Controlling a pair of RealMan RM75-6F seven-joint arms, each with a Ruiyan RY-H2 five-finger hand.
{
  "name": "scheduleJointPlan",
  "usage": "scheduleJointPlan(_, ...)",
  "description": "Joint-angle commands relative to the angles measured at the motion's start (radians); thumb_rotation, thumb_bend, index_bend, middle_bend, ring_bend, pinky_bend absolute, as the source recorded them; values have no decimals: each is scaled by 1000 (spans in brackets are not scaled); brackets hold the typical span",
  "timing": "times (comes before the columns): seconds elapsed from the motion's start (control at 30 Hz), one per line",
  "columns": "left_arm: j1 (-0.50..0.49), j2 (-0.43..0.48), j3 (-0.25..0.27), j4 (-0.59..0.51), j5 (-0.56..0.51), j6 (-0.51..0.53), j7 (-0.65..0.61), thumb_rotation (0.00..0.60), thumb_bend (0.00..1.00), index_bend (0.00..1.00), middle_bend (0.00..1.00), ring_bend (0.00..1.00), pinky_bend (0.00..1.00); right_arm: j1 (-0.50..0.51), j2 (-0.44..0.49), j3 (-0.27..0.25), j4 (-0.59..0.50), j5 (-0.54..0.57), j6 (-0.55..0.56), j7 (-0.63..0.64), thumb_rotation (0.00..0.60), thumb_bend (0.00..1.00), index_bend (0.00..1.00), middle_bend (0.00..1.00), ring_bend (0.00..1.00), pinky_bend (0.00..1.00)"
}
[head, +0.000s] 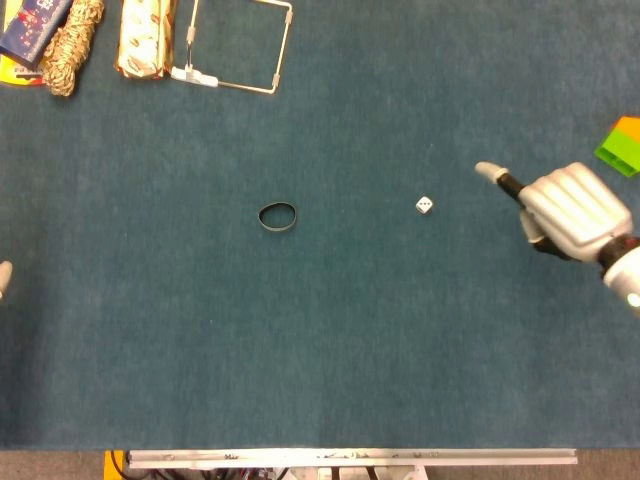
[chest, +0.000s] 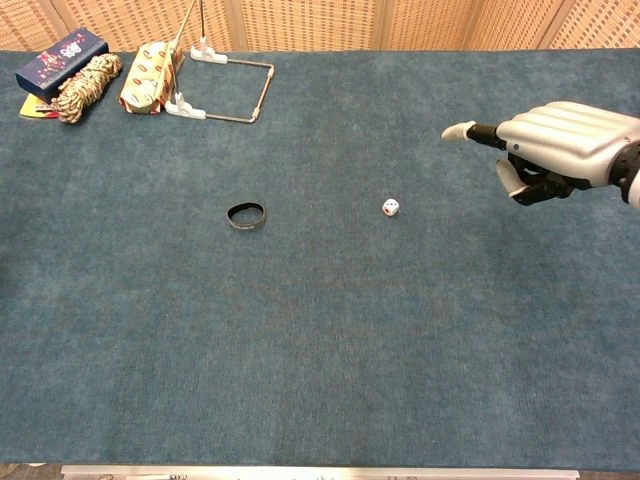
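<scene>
Right hand (chest: 560, 150) empty, fingers apart, near die (chest: 390, 207); head view alone shows maybe left fingertip (head: 4, 277).

We count one white die (head: 424, 205) and one black ring (head: 277, 216) near the middle of the table. At the far left we count one dark box (head: 32, 24), one coil of rope (head: 72, 38), one wrapped packet (head: 146, 38) and one wire stand (head: 237, 48). At the far right we count one green-and-orange block (head: 622, 146).

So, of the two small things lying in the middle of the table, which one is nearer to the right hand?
The small white die: it lies just left of the right hand, while the black rubber ring lies farther left.
</scene>
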Motion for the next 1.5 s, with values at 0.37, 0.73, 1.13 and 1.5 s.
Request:
scheduleJointPlan(0.37, 2, -1, 1, -3, -6, -4, 8, 600, 228, 208, 303, 301, 256, 230, -101, -112, 21, 348, -61, -215, 600, 976, 0, 1000, 1000, 1000)
scheduleJointPlan(0.73, 6, -4, 2, 10, -8, -4, -2, 600, 227, 208, 303, 301, 256, 336, -219, -177, 96, 511, 14, -279, 600, 976, 0, 1000, 1000, 1000)
scheduleJointPlan(1.13, 7, -9, 1, 21, -14, -7, -10, 600, 227, 208, 303, 300, 256, 397, -263, -192, 162, 588, 15, -249, 600, 976, 0, 1000, 1000, 1000)
scheduleJointPlan(1.5, 10, -10, 0, 31, -17, -6, -16, 600, 227, 208, 303, 300, 256, 429, -296, -211, 184, 593, 9, -225, 600, 976, 0, 1000, 1000, 1000)
